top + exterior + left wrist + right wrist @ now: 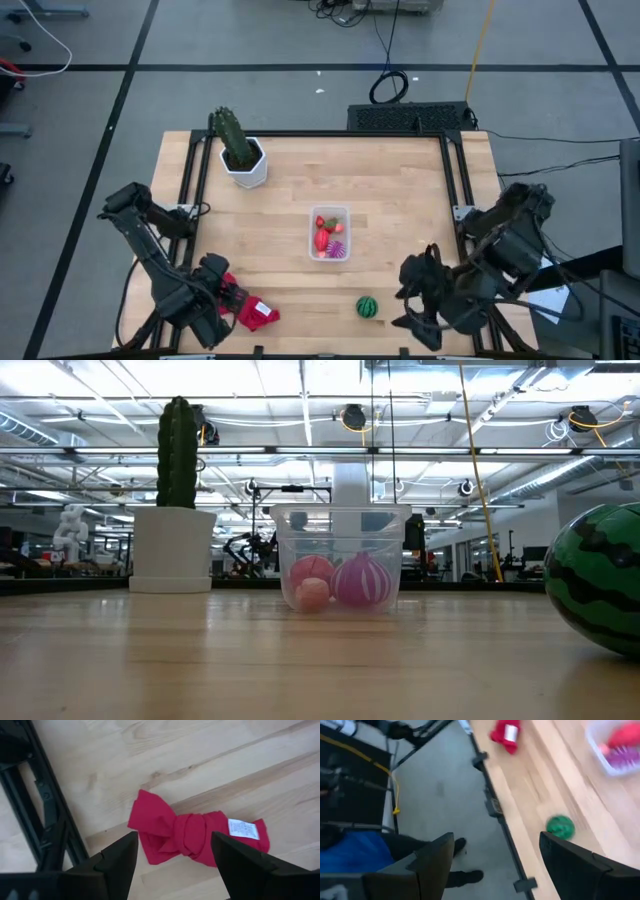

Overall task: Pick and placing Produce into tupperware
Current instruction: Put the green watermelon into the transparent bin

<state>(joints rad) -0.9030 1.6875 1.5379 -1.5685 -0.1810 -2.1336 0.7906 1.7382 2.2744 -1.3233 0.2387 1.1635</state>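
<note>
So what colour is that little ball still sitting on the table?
Green with dark stripes, like a watermelon; the low view shows it best.

Green dark-striped watermelon ball (368,307), red cloth (256,314), purple white-striped ball (362,582) in clear tupperware (329,212).

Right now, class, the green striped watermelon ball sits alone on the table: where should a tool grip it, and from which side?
Grip the watermelon ball across its middle, coming straight down from above. It is round, so no side differs, and it rests on bare wood with free space all around. The right tool, open beside it, seems best placed; close gently, since a ball may roll.
</note>
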